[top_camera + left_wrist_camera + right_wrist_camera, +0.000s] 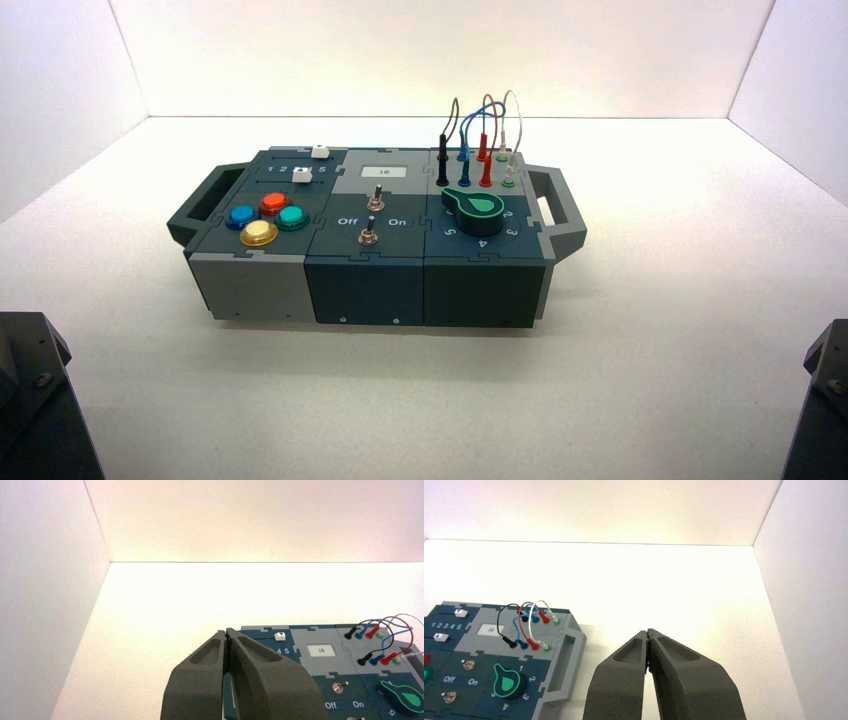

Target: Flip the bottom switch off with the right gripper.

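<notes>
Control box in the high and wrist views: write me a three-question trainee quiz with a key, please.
1. True or false: the right pincer is clear of the bottom toggle switch.
2. Which push button sits nearest the box's front edge?
a) red
b) yellow
c) blue
3. Fill in: the small white display reads ___.

Key: 1 true; 2 b; 3 10.

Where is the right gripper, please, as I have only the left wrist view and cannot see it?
Observer: The right gripper is out to the right of the box, its jaws shut.
Operator: Thank you; I see the left gripper with its jaws shut, but where exactly is the bottom switch?
Observer: The bottom switch is nearer the box's front edge than the upper switch, and left of the green-and-black knob.
</notes>
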{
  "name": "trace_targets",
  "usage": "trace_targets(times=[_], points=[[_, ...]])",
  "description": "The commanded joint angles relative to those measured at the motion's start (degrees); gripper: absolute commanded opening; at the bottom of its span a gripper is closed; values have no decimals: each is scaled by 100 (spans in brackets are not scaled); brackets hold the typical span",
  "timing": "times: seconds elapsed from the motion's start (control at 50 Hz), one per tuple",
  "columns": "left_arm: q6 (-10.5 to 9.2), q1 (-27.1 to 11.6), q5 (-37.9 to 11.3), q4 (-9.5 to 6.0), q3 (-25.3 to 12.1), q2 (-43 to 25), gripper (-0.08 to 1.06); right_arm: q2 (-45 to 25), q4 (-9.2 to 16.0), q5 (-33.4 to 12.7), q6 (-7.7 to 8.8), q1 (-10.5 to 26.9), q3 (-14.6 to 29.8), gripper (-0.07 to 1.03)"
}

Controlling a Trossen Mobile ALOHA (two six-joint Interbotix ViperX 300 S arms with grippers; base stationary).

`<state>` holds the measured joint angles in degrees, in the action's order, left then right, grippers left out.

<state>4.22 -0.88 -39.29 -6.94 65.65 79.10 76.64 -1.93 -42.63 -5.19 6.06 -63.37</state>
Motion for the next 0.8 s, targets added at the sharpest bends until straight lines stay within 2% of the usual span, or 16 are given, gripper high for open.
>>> trace_targets(times=[0.02, 0.28, 0.44, 0.6, 0.8], points=[[9, 44, 44, 9, -70, -44, -3, -132, 18, 18, -26, 9, 70, -2], [0, 35, 18, -9, -62, -53, -3, -211, 26, 9, -18, 88, 79, -2], [0, 35, 44, -9, -70, -237, -3, -360, 53, 26, 18, 387, 105, -2], [9, 44, -18, -53, -246, -1160, -3, -712, 290, 26, 202, 703, 193, -2], [114, 0, -88, -62, -729, -2725, -3, -1415, 747, 9, 220, 1459, 396, -2]])
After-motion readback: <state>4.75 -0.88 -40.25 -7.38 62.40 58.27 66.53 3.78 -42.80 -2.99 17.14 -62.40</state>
